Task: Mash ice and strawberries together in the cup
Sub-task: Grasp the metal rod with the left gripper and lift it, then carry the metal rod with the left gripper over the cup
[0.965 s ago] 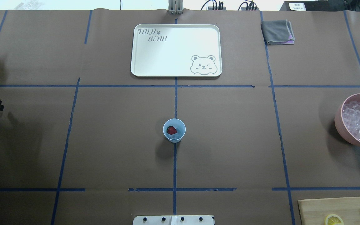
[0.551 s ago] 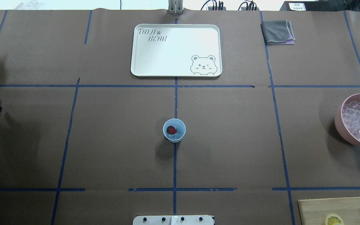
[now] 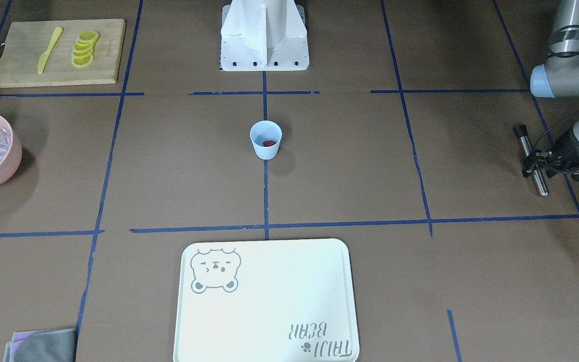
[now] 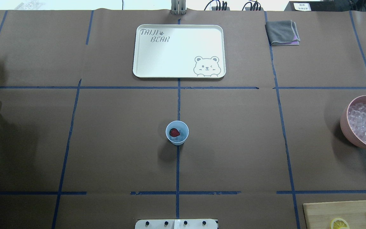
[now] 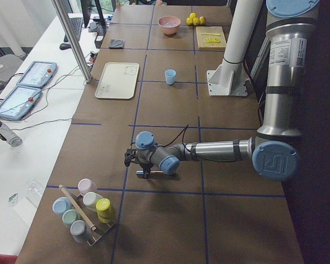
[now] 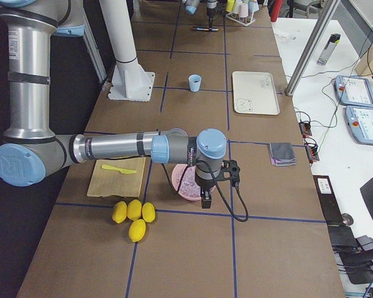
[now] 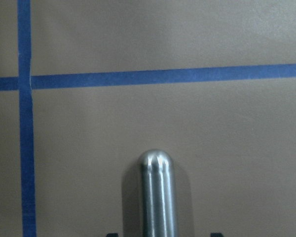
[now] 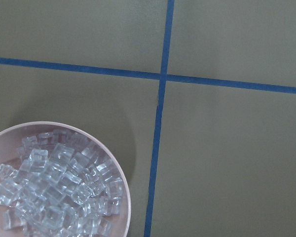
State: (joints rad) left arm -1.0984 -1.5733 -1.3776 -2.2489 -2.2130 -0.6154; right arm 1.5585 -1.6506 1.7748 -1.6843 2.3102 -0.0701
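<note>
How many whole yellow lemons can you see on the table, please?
4. Beside the wooden cutting board, the first lemon, second lemon and third lemon sit in a row; the fourth lemon lies nearer the exterior right camera. None appears hidden.

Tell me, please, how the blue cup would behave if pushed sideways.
The cup looks like thin plastic, so probably light and easily slid. Its base is narrower than its mouth, with little but a strawberry inside, so it may tip.
</note>
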